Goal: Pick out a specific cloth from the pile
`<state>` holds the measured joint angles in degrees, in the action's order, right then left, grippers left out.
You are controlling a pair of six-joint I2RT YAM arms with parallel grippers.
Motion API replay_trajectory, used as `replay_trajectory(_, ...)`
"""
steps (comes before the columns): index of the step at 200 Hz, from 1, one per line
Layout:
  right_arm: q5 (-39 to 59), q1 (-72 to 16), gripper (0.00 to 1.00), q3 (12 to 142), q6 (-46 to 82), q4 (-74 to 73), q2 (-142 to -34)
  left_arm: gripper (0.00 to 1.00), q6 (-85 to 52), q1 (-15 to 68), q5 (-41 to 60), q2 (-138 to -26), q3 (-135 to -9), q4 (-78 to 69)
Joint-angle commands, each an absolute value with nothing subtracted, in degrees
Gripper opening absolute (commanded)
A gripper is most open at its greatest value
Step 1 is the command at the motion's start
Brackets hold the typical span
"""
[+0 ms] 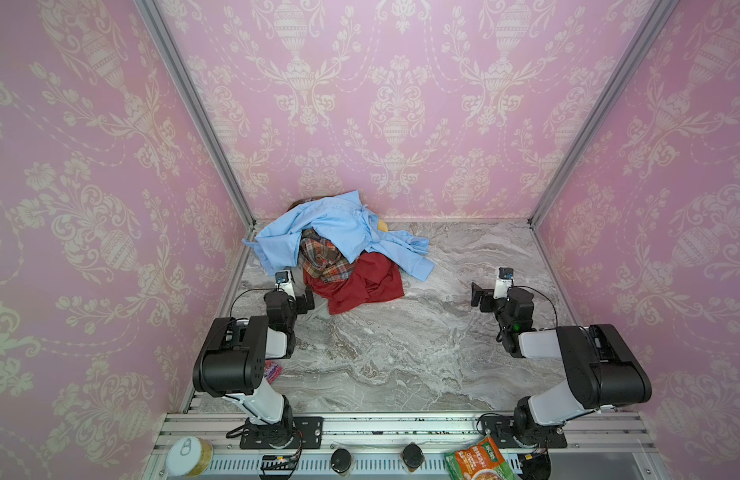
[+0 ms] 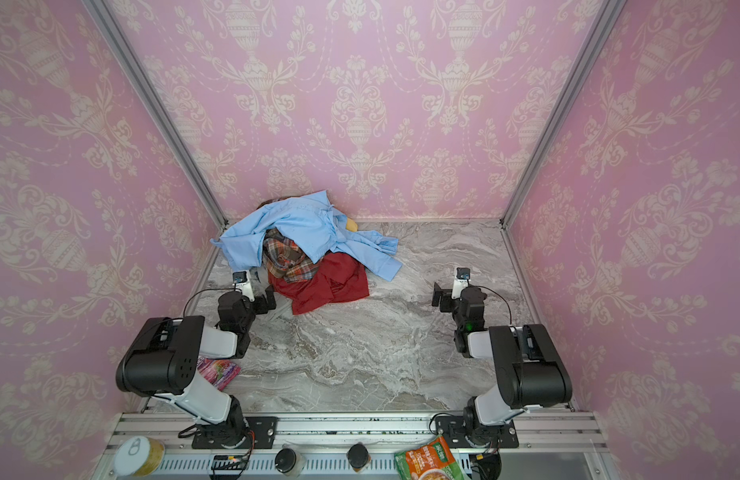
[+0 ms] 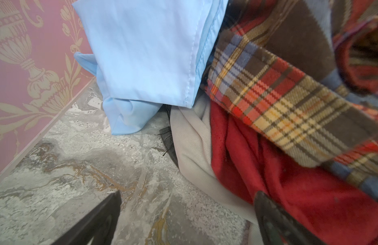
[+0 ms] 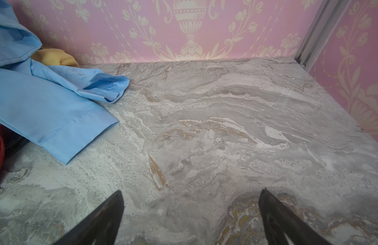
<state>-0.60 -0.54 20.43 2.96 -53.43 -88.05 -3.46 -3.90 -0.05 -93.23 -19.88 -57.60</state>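
Marble table (image 1: pixel 422 353): the cloth (image 1: pixel 360 286), at the near edge of the pile (image 1: pixel 335 228), is faced by the spread left gripper (image 1: pixel 308 301); the right gripper (image 1: pixel 478 295) is spread, unused. Closure on the red fabric is judged to be needed next.

The cloth (image 1: pixel 360 284) lies against the pile (image 1: pixel 339 226), left tool (image 1: pixel 308 302) just beside.

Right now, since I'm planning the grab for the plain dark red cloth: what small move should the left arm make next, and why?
Probably nudge the open left claw sideways onto the dark red cloth. It straddles the marble table and the pale grey cloth; only one finger overlaps red, and the plaid shirt covers the red's far part.
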Motion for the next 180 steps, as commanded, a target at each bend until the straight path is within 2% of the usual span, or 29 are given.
replay_trajectory(1,-0.4,-0.6,1.0,21.0,2.6,-53.7,-88.4,0.99,-2.1,-3.8,1.4,-93.7,-20.9,-56.9)
replay_trajectory(50,-0.7,-0.5,1.0,19.3,2.8,-56.9,-88.0,0.99,-2.5,-3.5,-0.9,-93.2,-20.6,-56.6)
replay_trajectory(93,-4.1,-0.5,1.0,18.4,3.6,-54.2,-82.9,0.99,-4.3,-4.1,-3.7,-88.3,-20.8,-52.2)
replay_trajectory(148,-11.9,-0.6,1.0,24.9,8.5,-33.6,-72.1,0.99,-4.8,-4.1,-3.8,-78.5,-23.0,-39.4)
replay_trajectory(180,-9.7,-1.2,1.0,29.1,14.6,-22.3,-65.7,0.99,-6.8,-4.2,-6.3,-71.1,-28.5,-24.0)
